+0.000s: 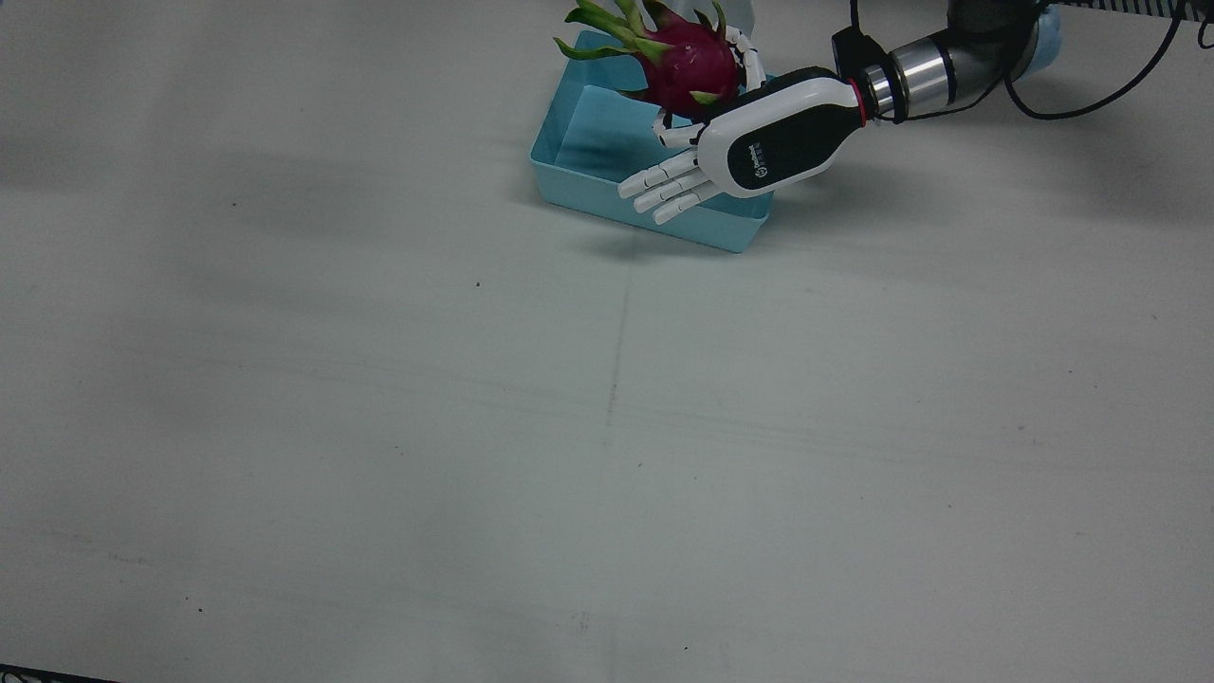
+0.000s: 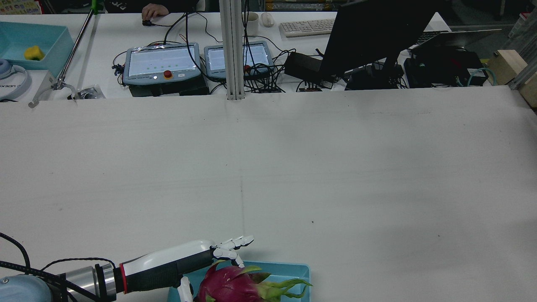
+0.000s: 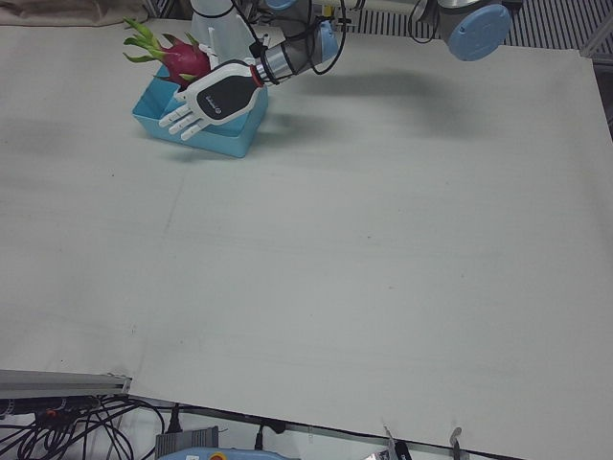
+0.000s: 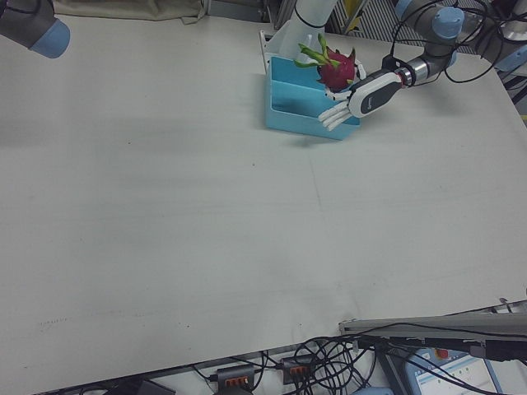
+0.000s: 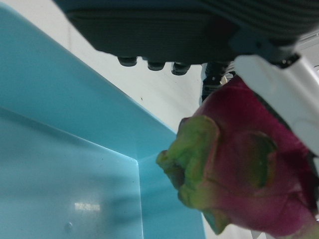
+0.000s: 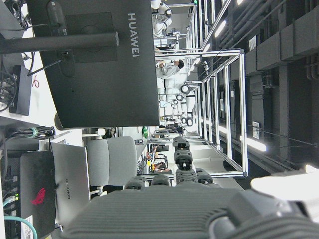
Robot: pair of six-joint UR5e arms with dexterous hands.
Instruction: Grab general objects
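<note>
Table (image 1: 607,427): bare but for one bin.
Bin (image 1: 588,180): blue, at the robot's edge of the table.
Left hand (image 1: 749,142): yours, over the bin, thumb and one finger pinching the fruit, the other fingers straight and spread.
Dragon fruit (image 1: 688,62): held above the bin's back wall, on the hand's pedestal side, leafy end pointing away from the palm.
Right hand: open and empty; its camera faced the room.

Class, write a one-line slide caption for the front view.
The left hand holds a dragon fruit above a light blue bin on a bare white table.
</note>
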